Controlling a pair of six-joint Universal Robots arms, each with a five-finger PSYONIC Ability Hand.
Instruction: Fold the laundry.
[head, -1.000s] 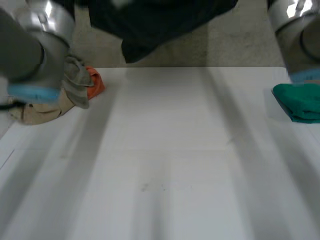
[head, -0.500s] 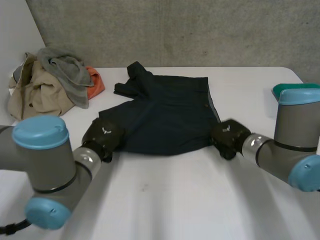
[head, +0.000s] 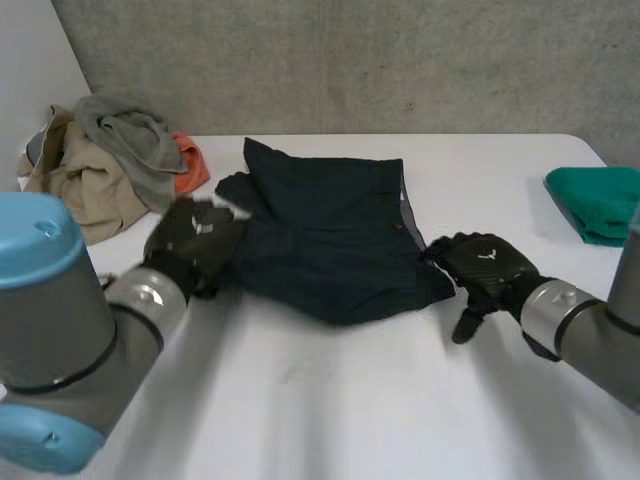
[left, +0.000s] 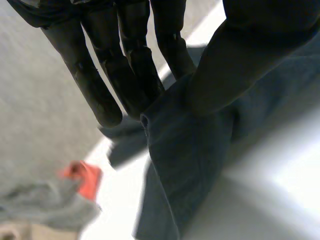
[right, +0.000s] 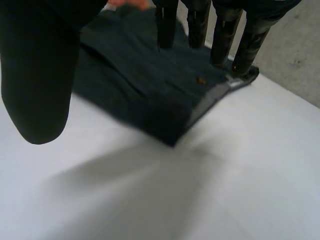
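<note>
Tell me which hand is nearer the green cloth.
Right. The right hand is by the dark cloth's right edge, toward the green cloth; the left hand holds the dark cloth's left edge.

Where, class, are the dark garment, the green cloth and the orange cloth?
dark garment (head: 330, 235): head view, its flat middle.
green cloth (head: 598, 203): head view, its top face.
orange cloth (head: 192, 166): head view, its visible edge.

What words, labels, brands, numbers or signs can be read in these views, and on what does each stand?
None can be read.
The left hand and the right hand each bear a small pale mark on the back, too small to read.
The dark garment, the laundry pile and the green cloth show no print or label.
</note>
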